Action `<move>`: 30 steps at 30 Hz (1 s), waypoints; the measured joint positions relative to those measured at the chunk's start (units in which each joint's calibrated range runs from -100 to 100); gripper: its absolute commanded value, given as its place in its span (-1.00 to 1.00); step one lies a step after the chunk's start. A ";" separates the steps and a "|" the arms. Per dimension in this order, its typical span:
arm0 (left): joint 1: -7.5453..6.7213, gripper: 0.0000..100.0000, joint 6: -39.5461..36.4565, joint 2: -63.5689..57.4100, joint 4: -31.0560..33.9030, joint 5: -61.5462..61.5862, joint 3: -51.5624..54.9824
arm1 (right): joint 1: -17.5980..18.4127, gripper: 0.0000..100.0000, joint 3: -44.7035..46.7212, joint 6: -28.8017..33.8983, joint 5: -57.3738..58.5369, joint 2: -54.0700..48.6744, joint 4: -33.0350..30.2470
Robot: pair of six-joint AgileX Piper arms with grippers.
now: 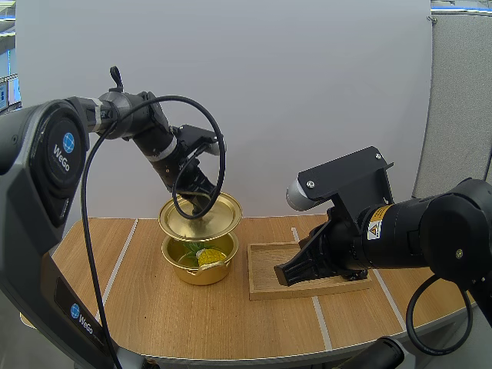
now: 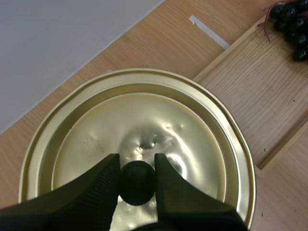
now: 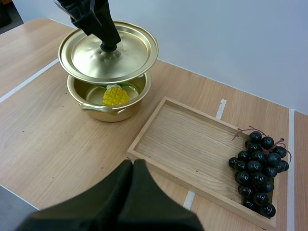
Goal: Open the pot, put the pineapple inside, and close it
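Pinching the knob (image 2: 137,185) of the lid (image 1: 201,217), the left gripper (image 2: 137,166) held it a little tilted just above the pot (image 1: 201,273), where the pineapple (image 3: 114,95) lay inside. The right gripper (image 3: 134,166) was clenched on nothing, well to the side of the pot. Closing well would call for levelling the lid, centring it over the pot's rim, then lowering slowly before letting go.

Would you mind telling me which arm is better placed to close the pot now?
Left. The left tool pinches the knob of the lid, held just above the pot, where the pineapple lies. The right tool is shut on nothing, by the tray.
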 measured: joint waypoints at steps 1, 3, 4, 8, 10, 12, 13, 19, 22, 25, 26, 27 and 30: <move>0.00 -1.00 0.27 0.00 0.00 -1.20 0.81 | 0.00 -1.00 0.00 0.00 0.00 0.00 0.00; 0.00 -1.00 1.12 0.00 -0.04 -3.31 3.25 | 0.00 -1.00 0.00 0.00 0.00 0.00 0.00; 0.00 -1.00 1.36 0.13 -0.04 -4.37 3.98 | 0.00 -1.00 0.00 0.00 0.00 0.00 0.00; 0.00 -1.00 2.61 0.26 -0.04 -9.81 6.99 | 0.00 -1.00 0.00 0.00 0.00 0.00 0.00; 0.00 -1.00 2.99 0.26 -0.04 -11.29 7.57 | 0.00 -1.00 0.00 0.00 0.00 0.00 0.00; 0.00 -1.00 3.08 0.26 -0.04 -12.05 7.76 | 0.00 -1.00 0.00 0.00 0.00 0.00 0.00; 0.00 -1.00 3.08 0.26 -0.04 -12.73 7.86 | 0.00 -1.00 0.00 0.00 0.00 0.00 0.00; 0.00 -1.00 3.08 1.62 -0.04 -13.59 7.86 | 0.00 -1.00 0.00 0.00 0.00 0.00 0.00; 0.00 -1.00 3.17 2.25 -0.04 -13.36 8.07 | 0.00 -1.00 0.00 0.00 0.00 0.00 0.00; 0.00 -1.00 3.41 4.44 -0.04 -11.56 8.04 | 0.00 -1.00 0.00 0.00 0.00 0.00 0.00; 0.00 -1.00 3.41 4.77 -0.04 -11.39 8.04 | -0.03 -1.00 0.00 0.00 0.00 0.00 0.00; 0.00 -1.00 3.41 4.88 -0.04 -11.42 8.04 | -0.09 -1.00 0.00 0.00 0.00 0.00 0.00; 0.00 -1.00 3.51 5.30 -0.04 -11.42 8.04 | -0.19 -1.00 0.00 0.00 0.00 0.00 0.00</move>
